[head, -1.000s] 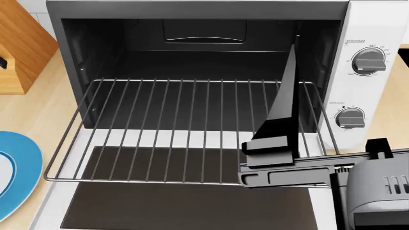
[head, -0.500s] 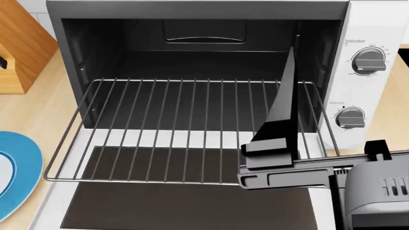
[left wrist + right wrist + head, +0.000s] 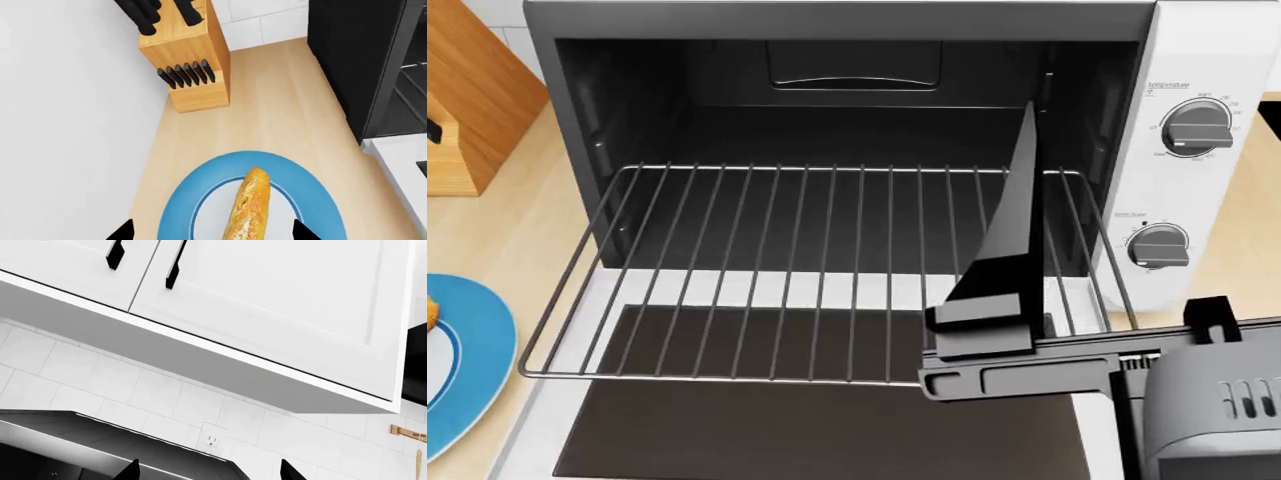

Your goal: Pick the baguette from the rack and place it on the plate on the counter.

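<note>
The surface (image 3: 280,100) is pale wood, and an open oven (image 3: 841,90) stands on it. The rack (image 3: 814,270) sticks out of the oven's mouth, bare of bread. A knife block (image 3: 190,55) stands on the surface beside the oven. The plate (image 3: 200,200) lies on the surface, nearer than the block, and the baguette (image 3: 248,210) lies on its white centre. The left fingers (image 3: 122,232) are spread wide to either side of the loaf, gripping nothing. The right fingers (image 3: 130,471) are also apart and empty, aimed at wall cabinets (image 3: 253,305).
</note>
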`<state>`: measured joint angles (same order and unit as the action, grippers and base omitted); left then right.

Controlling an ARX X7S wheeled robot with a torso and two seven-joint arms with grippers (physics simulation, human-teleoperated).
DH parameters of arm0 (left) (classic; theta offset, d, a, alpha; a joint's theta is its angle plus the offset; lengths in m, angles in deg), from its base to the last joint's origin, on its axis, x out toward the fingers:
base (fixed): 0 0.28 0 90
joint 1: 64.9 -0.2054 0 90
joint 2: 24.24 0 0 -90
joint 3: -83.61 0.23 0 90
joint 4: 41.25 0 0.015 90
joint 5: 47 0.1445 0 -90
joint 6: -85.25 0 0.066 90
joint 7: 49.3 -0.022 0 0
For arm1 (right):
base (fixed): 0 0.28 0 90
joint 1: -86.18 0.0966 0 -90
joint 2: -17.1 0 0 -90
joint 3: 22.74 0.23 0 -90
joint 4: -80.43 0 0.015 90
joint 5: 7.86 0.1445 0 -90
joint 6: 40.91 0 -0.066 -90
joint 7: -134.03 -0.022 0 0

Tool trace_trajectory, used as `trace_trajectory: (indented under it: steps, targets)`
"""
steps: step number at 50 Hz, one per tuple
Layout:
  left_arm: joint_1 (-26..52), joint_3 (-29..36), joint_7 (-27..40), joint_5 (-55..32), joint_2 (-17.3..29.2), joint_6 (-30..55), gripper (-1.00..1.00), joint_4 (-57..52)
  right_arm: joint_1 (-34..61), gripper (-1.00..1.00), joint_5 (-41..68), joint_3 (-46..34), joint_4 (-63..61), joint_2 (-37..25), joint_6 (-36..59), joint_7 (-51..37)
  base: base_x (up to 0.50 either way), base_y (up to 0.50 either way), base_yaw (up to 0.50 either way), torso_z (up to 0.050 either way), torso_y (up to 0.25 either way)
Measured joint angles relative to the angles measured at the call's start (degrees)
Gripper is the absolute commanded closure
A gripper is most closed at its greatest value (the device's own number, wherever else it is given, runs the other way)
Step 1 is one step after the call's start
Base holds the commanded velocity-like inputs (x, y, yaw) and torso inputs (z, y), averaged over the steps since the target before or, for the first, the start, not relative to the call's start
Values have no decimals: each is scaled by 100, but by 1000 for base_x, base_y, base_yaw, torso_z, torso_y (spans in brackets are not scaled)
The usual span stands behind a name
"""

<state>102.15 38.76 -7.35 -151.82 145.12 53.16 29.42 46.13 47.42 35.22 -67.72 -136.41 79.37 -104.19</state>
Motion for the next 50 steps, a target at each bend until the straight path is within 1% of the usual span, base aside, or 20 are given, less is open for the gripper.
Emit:
trace_trajectory:
  steps: [5,17,24,30,39,50]
  targets:
    - [160,-121,274,-304,70,7,-100,-308,-2,-100,-1,-13,-7,-17,-30,-10,0,0,0,0,0]
    - [405,-418,491,-710,377,-120,-100,-979,-102,-100,-74,-43,-12,-86,-191,-26,0,0,0,0,0]
    - [613,-612,695,-1012,556,-81,-100,-1262,-147,-100,-109,-59,-7,-120,-275,-29,0,0,0,0,0]
    - [827,-772,962,-1315,597,93,-100,-1387,-171,-100,-120,-65,-10,-161,-339,-35,0,0,0,0,0]
    - [1263,-1027,1510,-1964,612,490,-100,-1477,-203,-100,-119,-56,-20,-245,-449,-47,0,0,0,0,0]
    - [1961,-1188,2493,-2982,413,970,-100,-1510,-246,-100,-95,-47,-61,-388,-601,-100,0,0,0,0,0]
